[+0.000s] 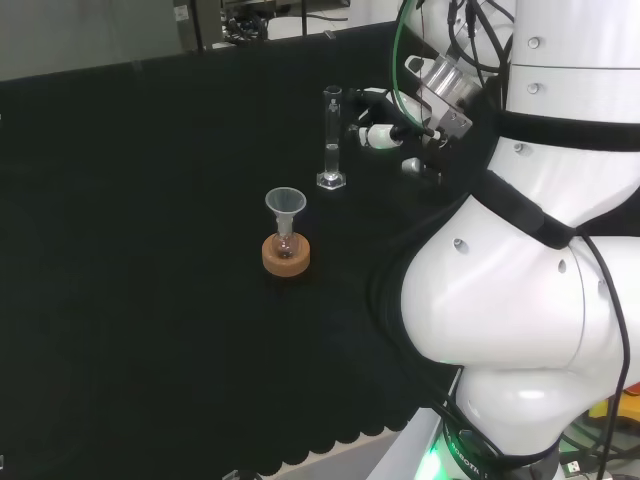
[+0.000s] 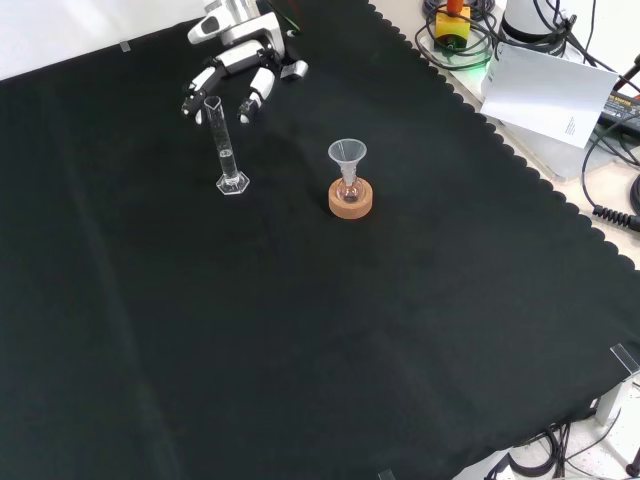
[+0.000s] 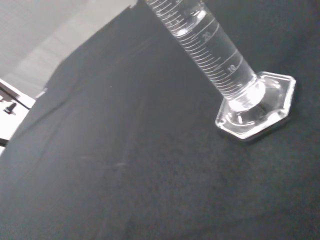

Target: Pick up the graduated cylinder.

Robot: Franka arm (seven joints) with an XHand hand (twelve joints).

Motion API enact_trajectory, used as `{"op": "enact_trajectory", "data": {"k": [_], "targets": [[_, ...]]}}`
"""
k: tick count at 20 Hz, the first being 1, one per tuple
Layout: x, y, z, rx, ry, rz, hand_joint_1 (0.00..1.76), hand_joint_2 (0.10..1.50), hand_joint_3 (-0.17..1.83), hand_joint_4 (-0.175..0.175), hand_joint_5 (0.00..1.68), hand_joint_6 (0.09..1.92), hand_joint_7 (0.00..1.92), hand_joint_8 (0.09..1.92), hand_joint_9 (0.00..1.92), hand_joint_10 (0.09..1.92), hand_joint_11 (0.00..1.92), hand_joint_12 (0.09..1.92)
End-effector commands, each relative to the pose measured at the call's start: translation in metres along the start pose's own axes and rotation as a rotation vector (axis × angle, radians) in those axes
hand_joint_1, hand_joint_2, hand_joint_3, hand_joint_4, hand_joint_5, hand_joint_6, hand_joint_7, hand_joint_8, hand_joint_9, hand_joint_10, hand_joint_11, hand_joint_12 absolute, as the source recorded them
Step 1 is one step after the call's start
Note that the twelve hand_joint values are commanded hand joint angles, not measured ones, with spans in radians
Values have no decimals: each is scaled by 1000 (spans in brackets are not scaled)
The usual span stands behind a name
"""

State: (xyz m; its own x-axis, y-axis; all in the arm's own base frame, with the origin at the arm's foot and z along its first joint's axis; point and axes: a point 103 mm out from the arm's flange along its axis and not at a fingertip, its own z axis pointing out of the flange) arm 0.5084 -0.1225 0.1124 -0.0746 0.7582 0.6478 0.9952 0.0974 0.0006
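Cylinder (image 2: pixel 223 145) upright on bench (image 2: pixel 300 350), axis vertical, just nearer than hand (image 2: pixel 232 70) in front view, untouched; fingers (image 2: pixel 253 104) spread wide, holding nothing.

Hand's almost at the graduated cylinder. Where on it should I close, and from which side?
Close on the tube of the graduated cylinder around mid-height, above its flat hexagonal foot. It stands upright, so come in level from the hand's present side; in the front view that is from above it. The funnel stands well clear.
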Motion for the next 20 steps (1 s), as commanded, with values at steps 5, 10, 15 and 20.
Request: {"op": "enact_trajectory", "data": {"k": [5,10,15,20], "targets": [[-6,18,21,-7,148,-118,973,1047,-175,-52,438,87,333,653,565,574,286,1323],[-6,21,28,-11,168,-156,989,1043,-175,-51,434,87,373,631,617,555,298,1316],[-5,23,31,-27,194,-175,1005,1038,-175,-48,450,87,430,615,658,533,314,1308],[-5,25,34,-27,219,-192,1032,1041,-175,-41,490,87,455,610,672,524,321,1306]]}}
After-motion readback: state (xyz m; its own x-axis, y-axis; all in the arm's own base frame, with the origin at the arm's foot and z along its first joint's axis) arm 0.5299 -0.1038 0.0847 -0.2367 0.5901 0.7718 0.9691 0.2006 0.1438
